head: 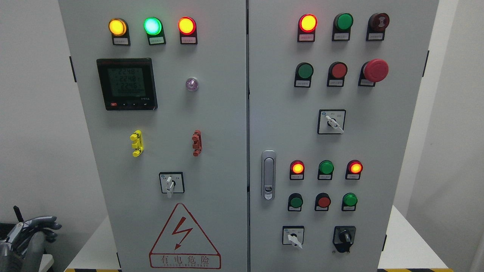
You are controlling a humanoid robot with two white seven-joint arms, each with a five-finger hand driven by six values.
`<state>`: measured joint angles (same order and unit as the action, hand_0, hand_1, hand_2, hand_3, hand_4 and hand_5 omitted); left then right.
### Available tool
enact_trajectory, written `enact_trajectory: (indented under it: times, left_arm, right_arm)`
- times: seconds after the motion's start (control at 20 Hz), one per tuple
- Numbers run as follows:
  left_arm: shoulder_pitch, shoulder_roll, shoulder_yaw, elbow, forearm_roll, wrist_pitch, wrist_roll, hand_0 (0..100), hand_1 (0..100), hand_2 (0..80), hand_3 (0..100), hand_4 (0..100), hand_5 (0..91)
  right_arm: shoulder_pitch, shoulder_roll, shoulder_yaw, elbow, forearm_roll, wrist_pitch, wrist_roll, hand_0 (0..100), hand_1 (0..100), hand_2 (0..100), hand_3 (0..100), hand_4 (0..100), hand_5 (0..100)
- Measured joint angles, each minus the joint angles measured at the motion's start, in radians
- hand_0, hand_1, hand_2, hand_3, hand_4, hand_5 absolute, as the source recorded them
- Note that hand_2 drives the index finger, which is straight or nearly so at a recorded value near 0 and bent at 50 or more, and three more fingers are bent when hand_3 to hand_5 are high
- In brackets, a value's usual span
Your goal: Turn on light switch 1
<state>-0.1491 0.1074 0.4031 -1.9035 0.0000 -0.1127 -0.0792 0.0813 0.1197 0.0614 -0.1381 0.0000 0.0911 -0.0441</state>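
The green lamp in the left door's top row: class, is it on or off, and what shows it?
On. The green lamp glows bright, almost white at its centre, unlike the dark green lamp on the right door.

A grey cabinet [211, 124] with two doors fills the frame. My left hand [36, 228] sits in the lower left corner, well apart from the cabinet, fingers curled and holding nothing. On the left door, three lamps glow along the top: amber [117, 27], green [152, 26] and red [186, 25]. Below them is a meter [126, 84], and lower down a rotary switch [171, 183] with its handle pointing down, just above a warning triangle [185, 238]. The right door carries a latch [268, 175] at its left edge, rows of buttons, a red mushroom button [375, 70] at upper right, and another rotary switch [331, 121].
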Motion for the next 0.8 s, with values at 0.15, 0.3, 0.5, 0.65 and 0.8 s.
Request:
enact_trajectory:
  times: [0.15,0.3,0.5,0.65,0.8]
  left_arm:
    - [-0.007,-0.002,-0.049,-0.022,0.0,0.03,0.053,10,26,45.8,65,68,62.6]
    - [-0.009,-0.006,-0.095,-0.04,0.0,0.048,0.086,9,26,46.3,66,69,63.2]
    - [-0.01,-0.017,-0.154,-0.058,-0.018,0.095,0.133,9,27,47.1,67,70,64.4]
    - [-0.01,-0.024,-0.203,-0.068,-0.033,0.136,0.184,9,28,48.0,67,71,64.7]
    - [-0.013,-0.034,-0.25,-0.074,-0.052,0.183,0.229,9,29,48.7,68,71,65.1]
  right_arm:
    - [0.0,0.0,0.0,0.0,0.0,0.0,0.0,12,39,0,0,0,0]
    - [0.0,0.0,0.0,0.0,0.0,0.0,0.0,12,39,0,0,0,0]
    - [0.0,0.0,0.0,0.0,0.0,0.0,0.0,12,39,0,0,0,0]
    - [0.0,0.0,0.0,0.0,0.0,0.0,0.0,12,39,0,0,0,0]
    - [0.0,0.0,0.0,0.0,0.0,0.0,0.0,12,39,0,0,0,0]
